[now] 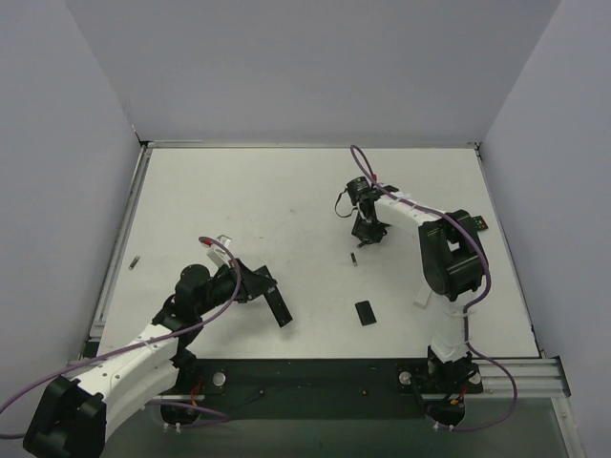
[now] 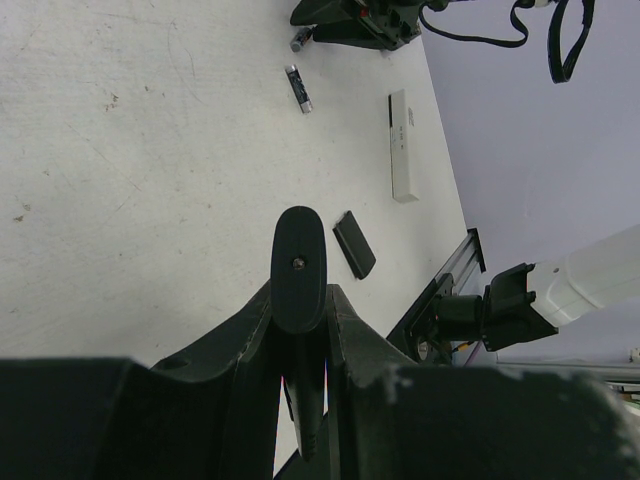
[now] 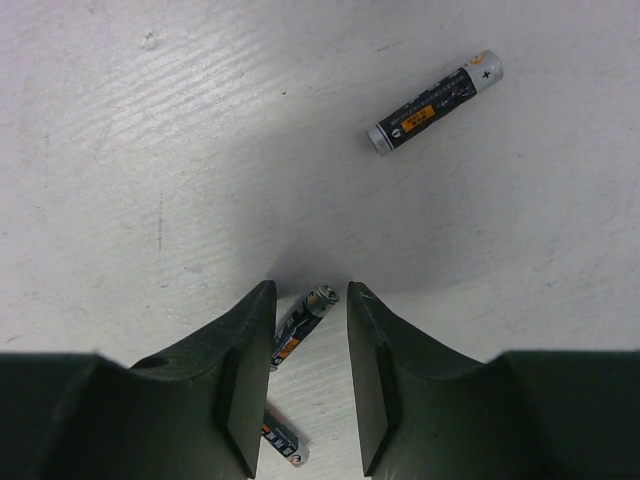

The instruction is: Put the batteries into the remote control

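Batteries (image 3: 435, 103) not yet loaded.
The remote (image 2: 299, 250) is clamped by the left gripper (image 2: 300, 295); one battery (image 3: 300, 322) at lower centre is straddled, ungripped, by the right gripper (image 3: 307, 290), jaws parted.

The room is evenly lit from overhead with cool light, and the white bench (image 1: 286, 191) is bright with no glare. Shadows are soft and short beneath the arms (image 1: 420, 239). In the right wrist view the dark fingers (image 3: 245, 380) look slightly blurred, with a dim shadow between them. The far battery (image 3: 435, 102) shows a sharp label.
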### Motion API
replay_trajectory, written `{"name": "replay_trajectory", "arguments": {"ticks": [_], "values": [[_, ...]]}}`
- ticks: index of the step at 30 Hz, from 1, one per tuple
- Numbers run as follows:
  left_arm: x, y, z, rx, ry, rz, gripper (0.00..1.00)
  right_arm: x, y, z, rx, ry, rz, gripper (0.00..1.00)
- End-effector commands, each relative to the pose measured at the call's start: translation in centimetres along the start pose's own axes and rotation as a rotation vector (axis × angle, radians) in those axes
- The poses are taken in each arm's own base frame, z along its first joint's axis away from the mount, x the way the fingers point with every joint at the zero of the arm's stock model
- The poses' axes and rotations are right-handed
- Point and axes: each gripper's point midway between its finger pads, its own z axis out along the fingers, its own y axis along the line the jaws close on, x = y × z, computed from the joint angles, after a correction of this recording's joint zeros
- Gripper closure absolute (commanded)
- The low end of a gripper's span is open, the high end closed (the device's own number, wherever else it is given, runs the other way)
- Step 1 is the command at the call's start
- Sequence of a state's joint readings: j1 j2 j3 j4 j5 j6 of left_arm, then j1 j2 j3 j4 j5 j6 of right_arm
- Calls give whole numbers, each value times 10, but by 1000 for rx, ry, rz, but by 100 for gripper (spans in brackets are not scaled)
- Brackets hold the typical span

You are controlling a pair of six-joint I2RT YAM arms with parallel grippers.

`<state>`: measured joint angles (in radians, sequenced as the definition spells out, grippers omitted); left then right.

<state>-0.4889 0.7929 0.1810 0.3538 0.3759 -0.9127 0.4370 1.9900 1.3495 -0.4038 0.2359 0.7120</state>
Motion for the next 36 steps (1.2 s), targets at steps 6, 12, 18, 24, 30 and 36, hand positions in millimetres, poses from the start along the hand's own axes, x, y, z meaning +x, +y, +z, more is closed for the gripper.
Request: {"name": "replay_trajectory", "arguments": {"ticks": [6, 12, 18, 24, 30, 36], "values": [[-18, -23, 0, 79, -67, -13, 100, 30, -11, -1, 31, 108, 53, 73], [-22, -25, 0, 88, -86, -40, 100, 21, -11, -6, 21, 63, 52, 87], [-23, -29, 1, 112, -93, -67, 100, 9, -9, -15, -27, -22, -18, 100], [-22, -33, 4, 157, -94, -117, 100, -1, -5, -38, -158, -166, -91, 100], [-24, -39, 6, 197, -102, -160, 100, -20, 19, -110, -353, -481, -221, 100], [-32, -55, 3, 282, -127, -189, 100, 19, 64, -205, -694, -727, -448, 100]]}}
